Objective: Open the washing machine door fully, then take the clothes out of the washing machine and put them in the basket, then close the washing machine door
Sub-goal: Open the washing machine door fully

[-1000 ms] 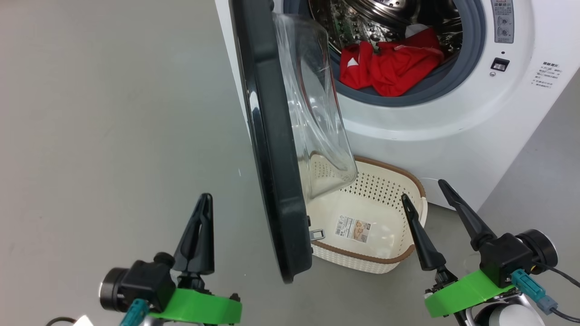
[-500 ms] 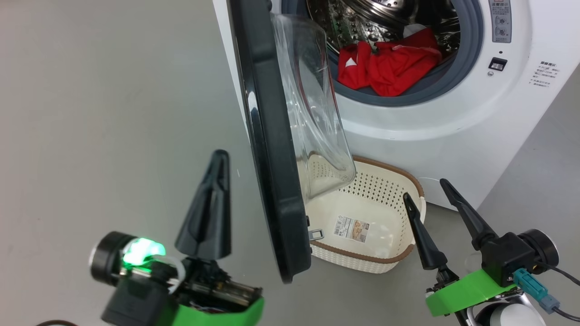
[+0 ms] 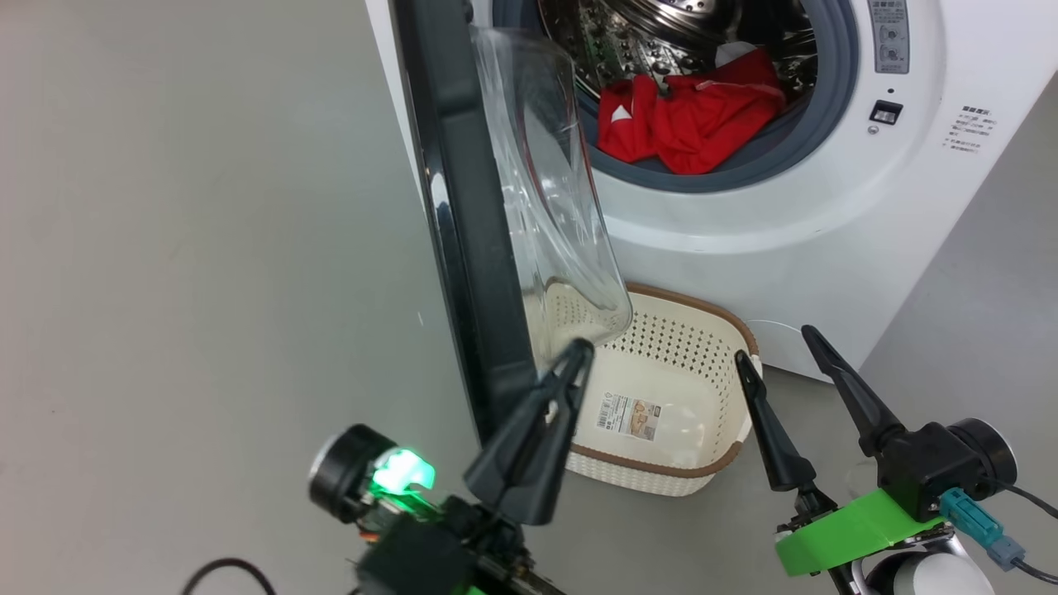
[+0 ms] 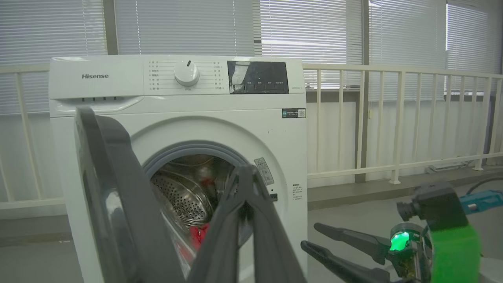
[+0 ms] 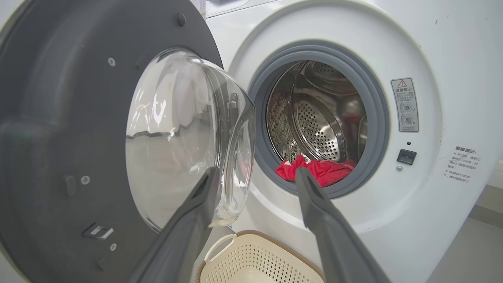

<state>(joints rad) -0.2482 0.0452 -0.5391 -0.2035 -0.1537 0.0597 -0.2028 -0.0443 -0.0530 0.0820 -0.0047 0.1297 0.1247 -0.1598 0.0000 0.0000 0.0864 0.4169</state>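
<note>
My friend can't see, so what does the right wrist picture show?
The washing machine door hangs open, and red clothes lie inside the washing machine. The right gripper, fingers open, points toward them above the basket.

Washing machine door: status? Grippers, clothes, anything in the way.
Left gripper shut, empty, tip by inner side of washing machine door; right gripper open, empty. Door part open; clothes in drum. Glass bowl overhangs basket.
</note>
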